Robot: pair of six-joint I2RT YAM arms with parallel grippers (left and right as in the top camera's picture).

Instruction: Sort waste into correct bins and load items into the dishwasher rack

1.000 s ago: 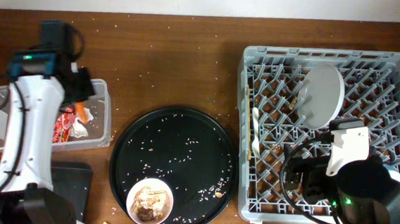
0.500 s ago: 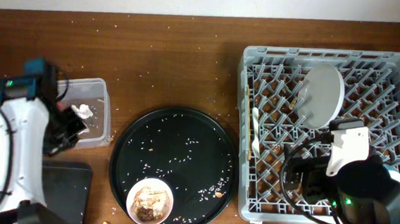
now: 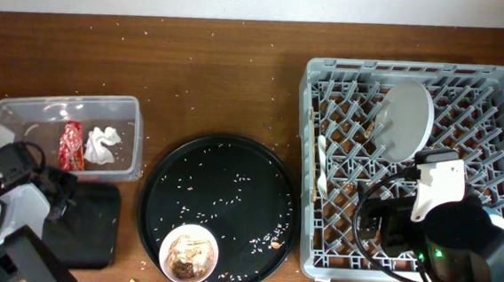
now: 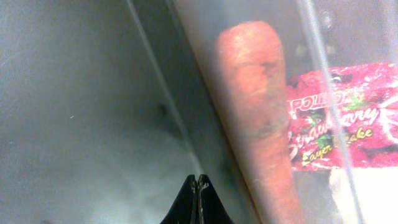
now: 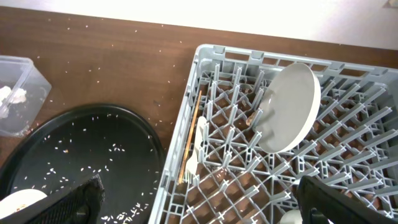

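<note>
The clear tub [image 3: 23,112] holds the red wrapper [image 3: 72,144] and the white tissue [image 3: 102,144]. In the left wrist view the orange carrot [image 4: 261,118] lies beside the wrapper [image 4: 339,124], seen through the tub's wall. My left gripper [image 4: 198,186] is shut and empty, low at the tub's front left [image 3: 53,188], above the shallow black tray [image 3: 86,227]. The white bowl [image 3: 190,254] holds brownish food scraps. The grey rack [image 3: 502,132] holds the white plate [image 3: 405,119], a fork [image 5: 198,140] and a chopstick [image 5: 193,124]. My right gripper [image 5: 208,205] is open above the rack's front.
The large round black tray [image 3: 222,183] lies in the middle, strewn with rice grains, with the bowl at its front edge. Rice grains are scattered over the brown table. The right arm's body [image 3: 446,226] covers the rack's front right part.
My left arm has pulled back from over the clear tub to the front left. The wrapper and tissue now show uncovered in the tub. The right arm has not moved.
</note>
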